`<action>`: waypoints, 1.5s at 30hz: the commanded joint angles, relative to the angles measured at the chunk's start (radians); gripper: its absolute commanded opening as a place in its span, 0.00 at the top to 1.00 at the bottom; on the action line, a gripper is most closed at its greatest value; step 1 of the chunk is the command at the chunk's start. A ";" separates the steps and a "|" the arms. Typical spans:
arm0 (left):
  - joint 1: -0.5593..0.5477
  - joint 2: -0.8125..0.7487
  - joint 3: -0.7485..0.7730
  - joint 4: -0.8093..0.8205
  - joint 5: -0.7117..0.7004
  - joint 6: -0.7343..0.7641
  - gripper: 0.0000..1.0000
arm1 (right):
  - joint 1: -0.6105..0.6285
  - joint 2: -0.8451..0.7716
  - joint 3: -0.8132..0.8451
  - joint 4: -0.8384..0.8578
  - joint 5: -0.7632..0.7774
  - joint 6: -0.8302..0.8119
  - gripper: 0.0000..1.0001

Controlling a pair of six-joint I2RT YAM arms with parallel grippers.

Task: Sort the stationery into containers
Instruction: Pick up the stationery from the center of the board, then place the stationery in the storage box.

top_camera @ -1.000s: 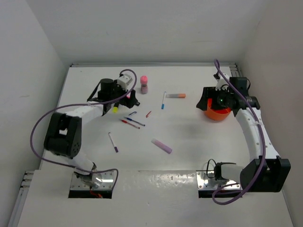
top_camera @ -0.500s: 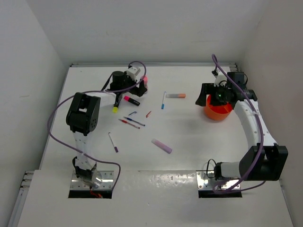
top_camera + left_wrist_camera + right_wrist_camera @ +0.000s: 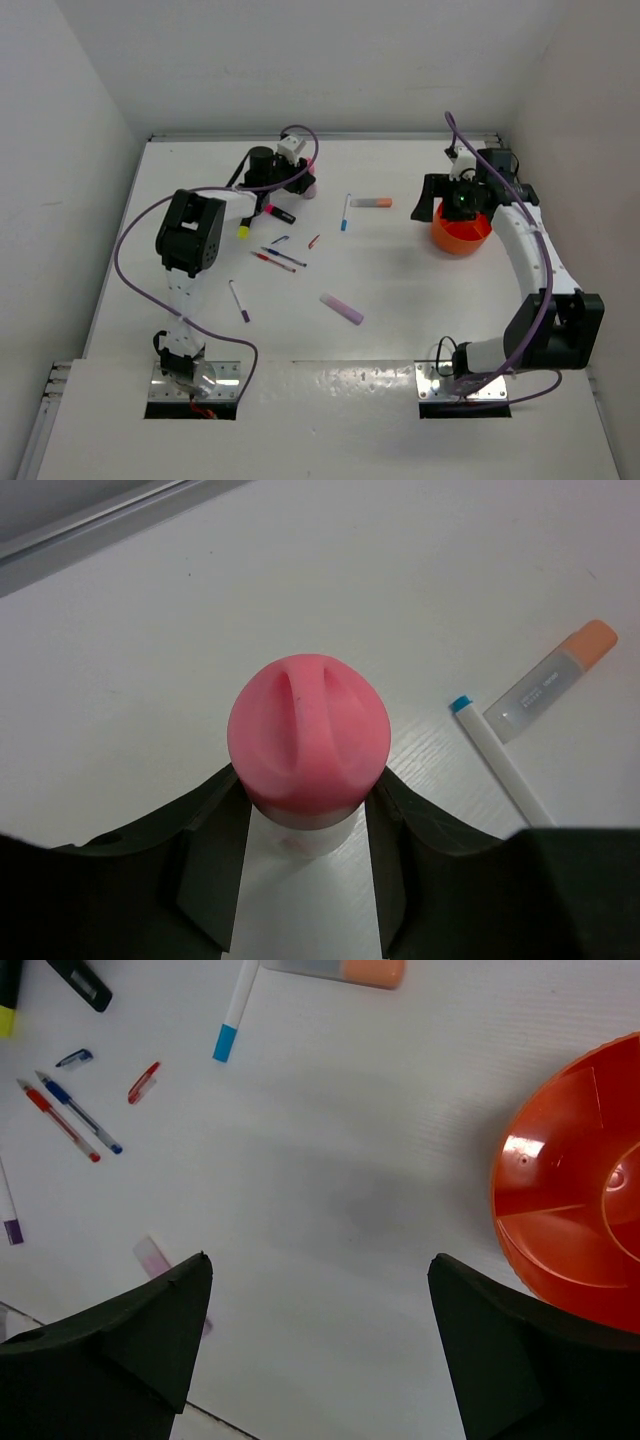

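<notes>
Bottle [image 3: 308, 740] stands upright, stubby, under a rounded pink cap.

White table [image 3: 400, 290]. Pink-capped bottle [image 3: 308, 735] upright between the left fingers [image 3: 215, 870], snug at both sides. Past them, to their right: white blue-tipped pen [image 3: 500, 760] and orange-grey marker [image 3: 550, 675], nearly touching. Pink-and-black marker [image 3: 279, 213] and yellow marker [image 3: 243, 230] lie just behind them.

Ahead of the right fingers [image 3: 130, 1330]: orange bowl [image 3: 570, 1210] on one side. On the other side: red pen [image 3: 58, 1120], blue pen [image 3: 80, 1112], loose blue cap [image 3: 74, 1058], loose red cap [image 3: 143, 1081]. Lilac marker [image 3: 155, 1257] partly behind one finger. Purple pen [image 3: 239, 300] farther off.
</notes>
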 commanded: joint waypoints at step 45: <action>-0.343 -0.625 -0.071 -0.819 0.768 0.377 1.00 | 0.435 -0.196 0.222 -0.140 -0.434 -0.272 0.57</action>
